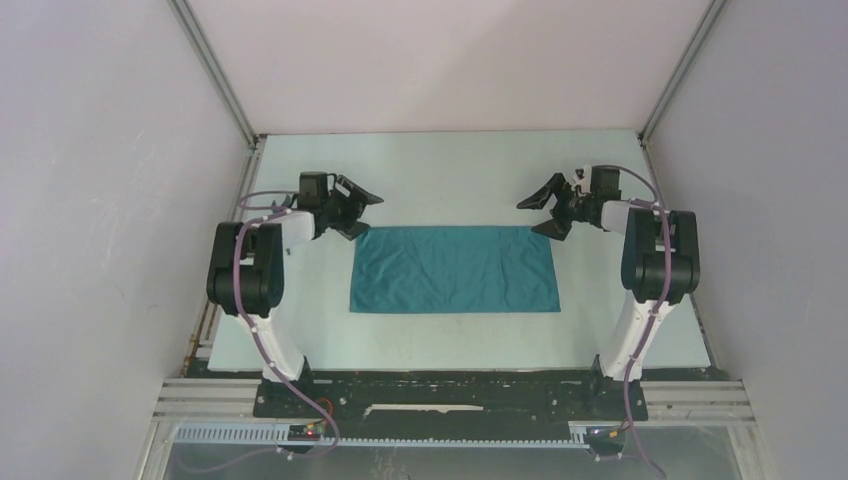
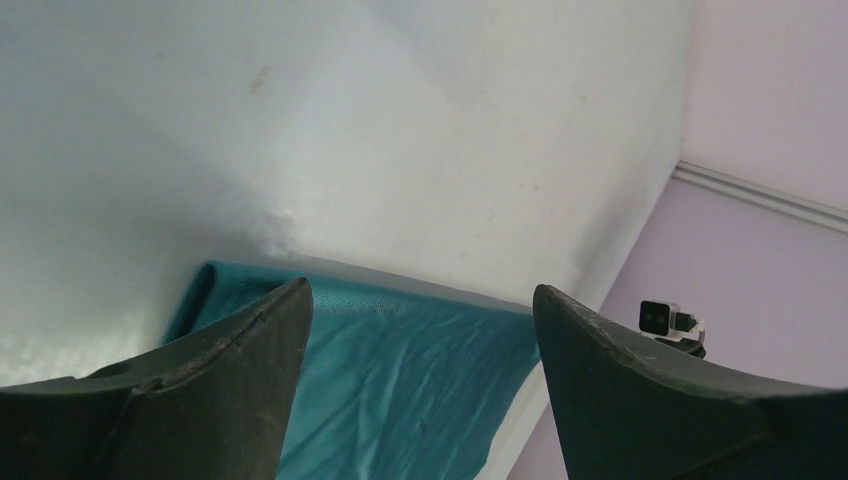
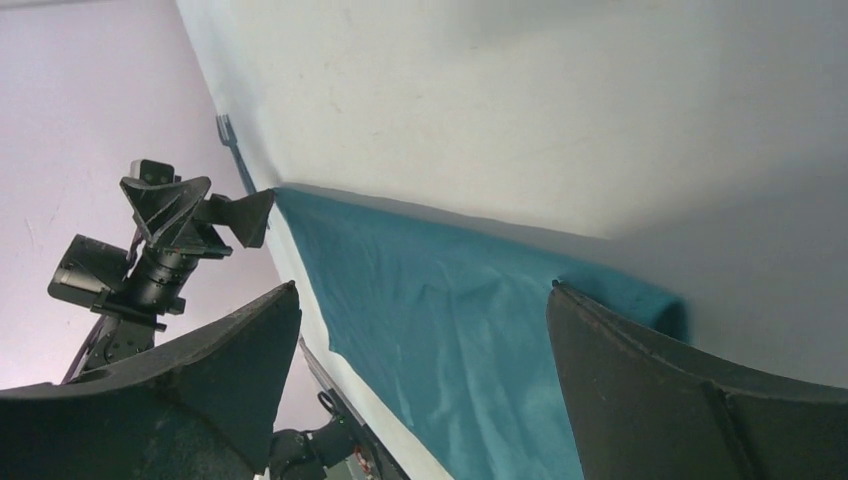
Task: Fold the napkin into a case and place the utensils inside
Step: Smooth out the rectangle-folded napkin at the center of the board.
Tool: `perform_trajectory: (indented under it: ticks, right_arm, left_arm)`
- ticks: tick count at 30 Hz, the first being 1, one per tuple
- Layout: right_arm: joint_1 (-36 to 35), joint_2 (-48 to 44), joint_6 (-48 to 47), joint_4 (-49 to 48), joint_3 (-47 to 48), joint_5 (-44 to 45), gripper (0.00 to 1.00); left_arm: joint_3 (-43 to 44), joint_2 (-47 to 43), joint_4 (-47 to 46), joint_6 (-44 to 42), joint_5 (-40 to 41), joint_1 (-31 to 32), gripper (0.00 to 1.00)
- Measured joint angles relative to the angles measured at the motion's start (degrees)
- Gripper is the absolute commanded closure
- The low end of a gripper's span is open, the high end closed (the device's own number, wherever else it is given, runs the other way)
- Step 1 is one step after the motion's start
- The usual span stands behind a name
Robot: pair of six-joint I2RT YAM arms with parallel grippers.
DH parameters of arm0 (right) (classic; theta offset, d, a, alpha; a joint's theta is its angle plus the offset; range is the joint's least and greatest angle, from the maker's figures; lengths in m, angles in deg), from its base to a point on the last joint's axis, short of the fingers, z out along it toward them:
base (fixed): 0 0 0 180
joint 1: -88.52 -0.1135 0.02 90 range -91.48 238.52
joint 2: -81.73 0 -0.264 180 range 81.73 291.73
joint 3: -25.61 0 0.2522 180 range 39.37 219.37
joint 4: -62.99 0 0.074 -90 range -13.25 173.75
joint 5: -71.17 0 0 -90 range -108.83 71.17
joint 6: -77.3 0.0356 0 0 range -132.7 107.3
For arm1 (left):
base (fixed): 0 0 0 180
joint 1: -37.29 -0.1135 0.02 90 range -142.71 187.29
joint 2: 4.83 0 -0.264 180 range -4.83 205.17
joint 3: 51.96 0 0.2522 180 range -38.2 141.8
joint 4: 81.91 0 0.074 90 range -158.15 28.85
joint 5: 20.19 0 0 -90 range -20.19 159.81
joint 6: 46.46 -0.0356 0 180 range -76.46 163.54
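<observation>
The table (image 1: 450, 170) is carrying the napkin (image 1: 453, 270), lying flat with its long axis running left-right, while the left pincer (image 1: 368, 216) and right pincer (image 1: 533, 220) are hovering, jaws spread, each just beside its own far corner.

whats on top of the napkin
Nothing rests on the napkin: its wrinkled teal top is bare. The open left gripper and right gripper sit by its far corners. Anything between cloth and table is covered.
</observation>
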Motion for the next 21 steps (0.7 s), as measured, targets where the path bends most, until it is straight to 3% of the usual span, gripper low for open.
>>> perform_trajectory:
  ticks: [8, 13, 21]
  right_arm:
    - [3.26, 1.66, -0.98, 1.49, 0.02, 1.27, 0.0]
    - [3.67, 0.57, -3.26, 6.21, 1.53, 4.92, 0.0]
    - [-0.87, -12.7, -10.08, 20.41, 1.81, 17.29, 0.0]
  left_arm:
    - [0.17, 3.69, 0.0, 0.39, -1.07, -0.98, 0.13]
    - [2.73, 1.51, 7.56, -3.93, 0.57, -0.98, 0.13]
    - [1.33, -17.03, 20.74, -15.69, 2.03, 0.83, 0.12]
